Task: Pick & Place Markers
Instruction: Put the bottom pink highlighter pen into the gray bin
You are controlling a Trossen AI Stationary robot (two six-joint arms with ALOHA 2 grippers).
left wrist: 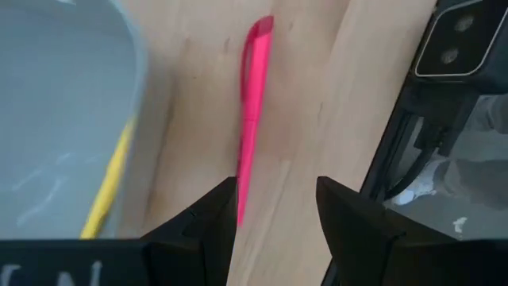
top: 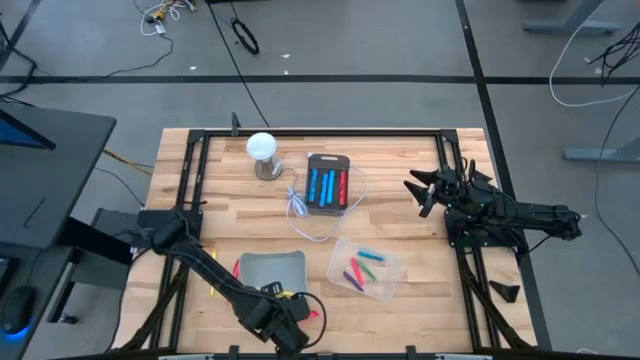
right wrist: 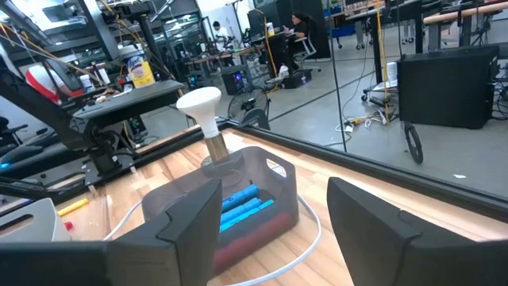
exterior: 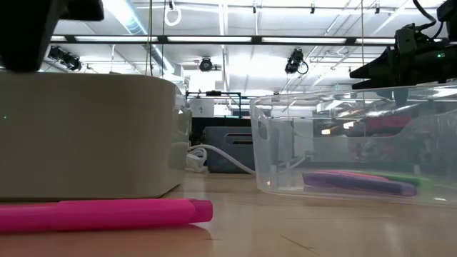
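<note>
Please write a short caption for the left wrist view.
Open left pincer hovers over a pink marker on the wooden table.

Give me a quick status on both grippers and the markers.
Left gripper open over the pink marker beside the grey tray. Right gripper open, waiting at the table's right. Nothing in the way.

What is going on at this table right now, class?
A two-armed robot is sorting markers. The left gripper hangs open over a pink marker lying on the wood beside the grey tray, not yet gripping it. The right gripper waits open at the table's right side. Several markers already lie in the clear tub.
</note>
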